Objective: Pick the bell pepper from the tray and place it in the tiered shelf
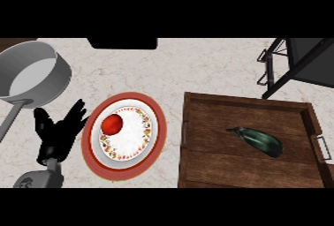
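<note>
The left hand (57,132) shows at the lower left, fingers spread and upright, holding nothing, just beside the rim of a red-edged plate (124,170). On that plate sits a white plate (134,141) with a patterned border, carrying a round red vegetable (112,124). Up and left of the hand stands a grey saucepan (32,70), its handle running down the left edge. To the right lies a wooden tray (215,167) on the marbled worktop (195,62); in it rests a dark green vegetable (259,140), long axis diagonal, stem end pointing upper left. The tiered shelf (287,62) occupies the upper right corner. No writing is legible anywhere.
</note>
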`<state>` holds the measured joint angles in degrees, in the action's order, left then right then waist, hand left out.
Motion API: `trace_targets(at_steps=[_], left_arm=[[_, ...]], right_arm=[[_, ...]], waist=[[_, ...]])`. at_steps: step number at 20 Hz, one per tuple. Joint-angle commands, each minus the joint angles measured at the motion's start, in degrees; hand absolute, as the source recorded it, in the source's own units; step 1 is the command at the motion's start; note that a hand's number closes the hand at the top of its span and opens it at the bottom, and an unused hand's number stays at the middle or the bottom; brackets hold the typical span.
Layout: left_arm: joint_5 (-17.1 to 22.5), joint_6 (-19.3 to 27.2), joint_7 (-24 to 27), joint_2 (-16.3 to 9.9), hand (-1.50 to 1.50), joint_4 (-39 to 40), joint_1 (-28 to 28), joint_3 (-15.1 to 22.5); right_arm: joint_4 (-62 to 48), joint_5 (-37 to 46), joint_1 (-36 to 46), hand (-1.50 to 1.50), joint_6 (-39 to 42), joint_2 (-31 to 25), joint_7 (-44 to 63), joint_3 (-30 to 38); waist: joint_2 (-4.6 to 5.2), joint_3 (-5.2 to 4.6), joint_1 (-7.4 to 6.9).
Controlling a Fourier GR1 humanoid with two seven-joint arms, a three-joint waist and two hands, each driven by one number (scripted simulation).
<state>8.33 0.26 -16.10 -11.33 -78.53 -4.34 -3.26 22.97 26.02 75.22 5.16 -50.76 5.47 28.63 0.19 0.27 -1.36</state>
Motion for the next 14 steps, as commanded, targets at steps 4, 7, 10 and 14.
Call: trace_targets(at_steps=[4,7,10,14], left_arm=[[-0.19,-1.19,2.06,-0.13,0.00,3.11,1.24,-0.54],[0.42,-2.46,0.79,-1.37,0.00,3.34,1.28,-1.13],[-0.40,-0.32,-0.89,0.56,0.00,2.14,0.25,0.10],[-1.36,0.26,-0.83,0.56,0.00,0.45,1.73,0.60]], right_arm=[[-2.60,-6.59,0.84,-1.50,-2.92,-4.14,0.77,7.75],[-0.91,-6.16,-0.16,-1.50,-7.22,-5.75,0.56,7.84],[-1.74,-4.59,-0.99,-1.50,-9.22,-10.82,1.05,7.63],[-2.82,-7.03,-2.24,-1.50,-13.19,-14.15,3.04,11.32]], waist=[[0.44,-0.24,-0.04],[0.30,-0.25,0.26],[0.49,-0.22,0.18],[0.30,-0.19,0.36]])
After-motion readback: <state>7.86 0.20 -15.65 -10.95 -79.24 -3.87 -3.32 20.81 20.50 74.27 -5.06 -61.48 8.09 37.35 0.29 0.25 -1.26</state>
